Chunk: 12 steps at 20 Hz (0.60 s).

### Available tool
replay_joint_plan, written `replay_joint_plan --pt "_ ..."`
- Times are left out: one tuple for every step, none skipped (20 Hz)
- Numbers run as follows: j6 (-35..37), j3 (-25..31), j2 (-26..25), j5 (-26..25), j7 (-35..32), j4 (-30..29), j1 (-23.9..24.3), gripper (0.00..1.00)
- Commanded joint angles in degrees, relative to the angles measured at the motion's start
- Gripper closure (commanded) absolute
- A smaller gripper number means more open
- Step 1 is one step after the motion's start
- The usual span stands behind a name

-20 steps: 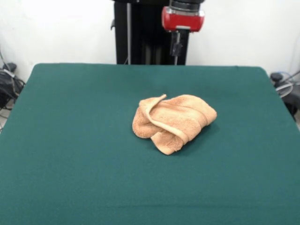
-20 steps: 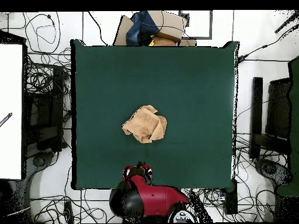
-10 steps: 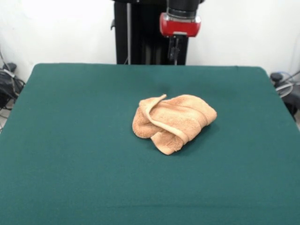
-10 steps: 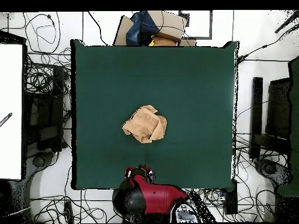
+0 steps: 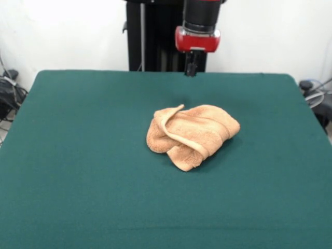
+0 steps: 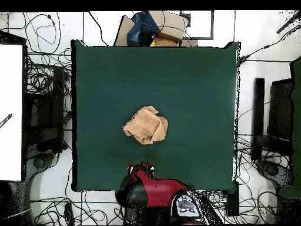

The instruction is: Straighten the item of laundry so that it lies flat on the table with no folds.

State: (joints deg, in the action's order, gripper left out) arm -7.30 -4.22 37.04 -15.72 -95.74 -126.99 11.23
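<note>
Red and black, my tool hangs at the far edge of the surface, close to my pedestal and well apart from the work; from these views I cannot tell whether it is parted or closed, and it carries nothing. Out near the middle of the green felt lies the peach-orange terry towel, bunched into a thick, rounded heap with several layers lapped over one another. From above, the towel reads as a compact lump with one corner poking toward the far side. I judge it light, soft and limp: it will sag and drape from any single pinch, nothing in it can break, and the looped pile should give good grip, though it may cling to the felt and drag when pulled. A hemmed band runs across the top of the heap and curls up into a raised flap on its upper side. That lifted hem looks the best place to take hold, since it stands clear of the layers beneath and should peel the fold open when drawn outward.
</note>
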Motion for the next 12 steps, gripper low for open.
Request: replay_joint_plan --pt "6.97 -2.17 0.0 2.65 -4.87 11.71 -2.0 1.0" --pt "7.26 -2.1 0.54 2.47 -4.79 11.9 -1.76 1.0" --pt "7.86 -1.63 1.04 2.39 -4.72 12.24 -1.4 1.0" --pt "8.21 -0.9 1.84 2.0 -4.6 12.2 -0.68 1.0" --pt "9.15 -0.27 2.38 1.9 -4.32 12.59 -0.22 1.0" --pt "10.36 0.54 2.81 1.91 -4.1 13.1 0.32 1.0" --pt "11.15 1.18 3.1 1.76 -3.93 13.43 0.84 1.0" --pt "12.14 1.98 3.28 1.75 -3.65 13.9 1.51 1.0" --pt "12.62 2.14 3.04 1.88 -3.73 14.57 1.62 1.0" --pt "12.45 2.18 2.62 1.68 -3.98 14.89 1.71 1.0" --pt "12.26 1.89 2.0 1.51 -4.2 15.63 1.46 1.0" --pt "12.06 1.62 1.3 1.48 -4.3 16.34 1.24 1.0"
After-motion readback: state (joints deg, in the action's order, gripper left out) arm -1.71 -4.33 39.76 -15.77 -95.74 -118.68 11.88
